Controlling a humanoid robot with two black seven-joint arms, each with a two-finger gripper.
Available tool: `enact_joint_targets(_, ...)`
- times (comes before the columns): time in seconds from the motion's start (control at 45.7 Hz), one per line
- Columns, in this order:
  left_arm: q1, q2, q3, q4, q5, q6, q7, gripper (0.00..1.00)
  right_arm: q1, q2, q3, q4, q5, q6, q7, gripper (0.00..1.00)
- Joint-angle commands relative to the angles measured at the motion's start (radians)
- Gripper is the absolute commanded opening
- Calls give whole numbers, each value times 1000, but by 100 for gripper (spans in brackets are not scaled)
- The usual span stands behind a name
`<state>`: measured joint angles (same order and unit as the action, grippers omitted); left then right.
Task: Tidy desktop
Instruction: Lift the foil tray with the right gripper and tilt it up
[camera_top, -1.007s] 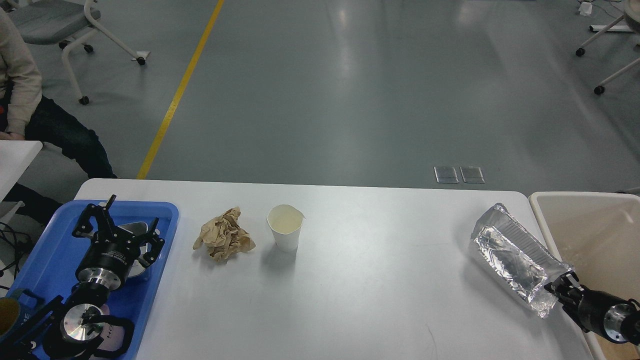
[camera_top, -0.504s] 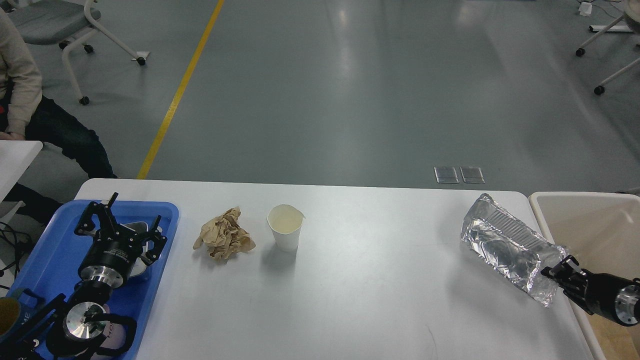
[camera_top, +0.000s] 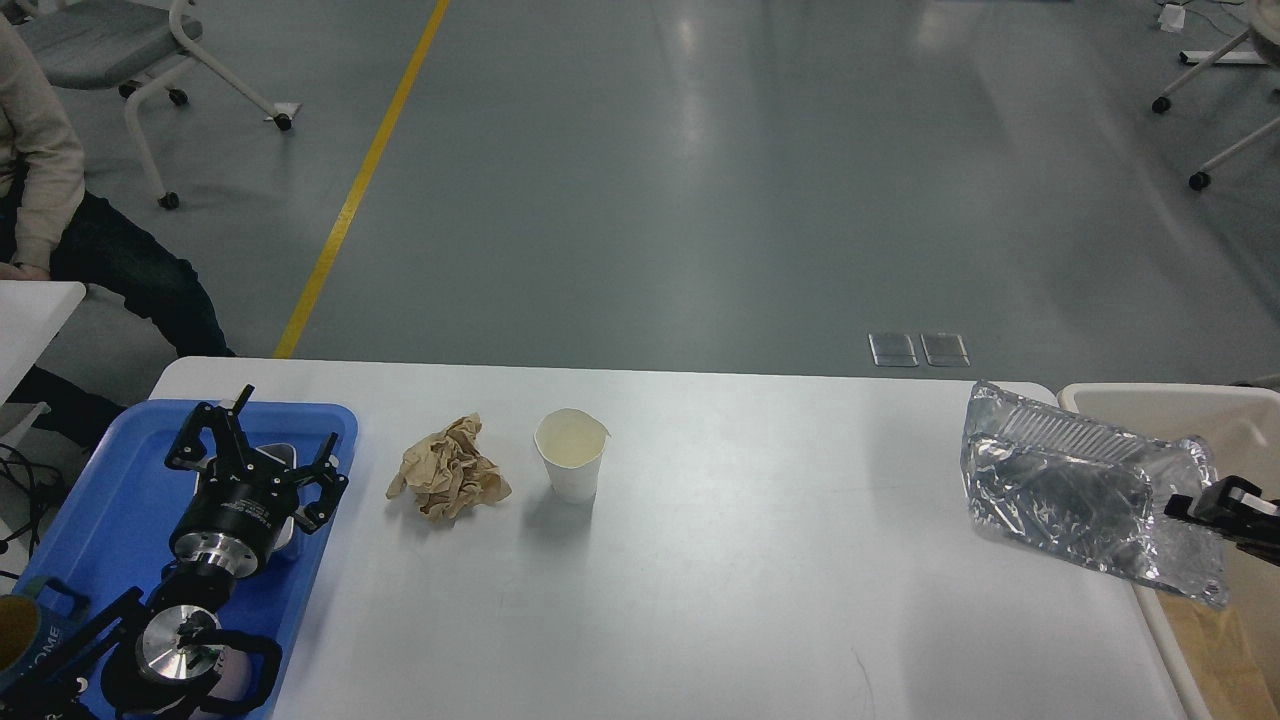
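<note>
Lifted and swung rightward, the foil tray (camera_top: 1075, 490) now overlaps the beige bin (camera_top: 1160, 405) rim, pinched by the right hand (camera_top: 1200, 507). Left of it on the white desk (camera_top: 760, 560) stand a paper cup (camera_top: 571, 455) and crumpled brown paper (camera_top: 448, 470). Further left, over the blue tray (camera_top: 110, 500), the left hand (camera_top: 262, 455) spreads wide, empty.

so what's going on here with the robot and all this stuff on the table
The robot is clearing rubbish off the white desktop. Its right gripper holds a crumpled foil tray by one end, raised at the table's right edge beside the beige bin. The left gripper hangs open over the blue tray. A crumpled brown paper and an upright paper cup sit on the desktop.
</note>
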<state>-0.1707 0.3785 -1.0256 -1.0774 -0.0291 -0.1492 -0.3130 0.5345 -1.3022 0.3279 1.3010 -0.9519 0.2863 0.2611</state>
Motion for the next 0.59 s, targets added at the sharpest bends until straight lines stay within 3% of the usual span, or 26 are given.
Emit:
enact_joint_targets(0.0,-6,-1,7,-1,0,25,0,96,2,-117,2,95,-19,4,3,0)
enact_joint_targets(0.131,-7,5,18,-1,-2,42,2,96,4,-223,8,146,-24,22,10,0)
enact_joint_targets(0.307,-3,7,27,-15,-2,30,2,96,39,-273,14,146,-25,77,49,0)
enact_joint_targets(0.569,-12,16,42,-19,-2,23,2,96,61,-235,22,144,-50,85,36,0)
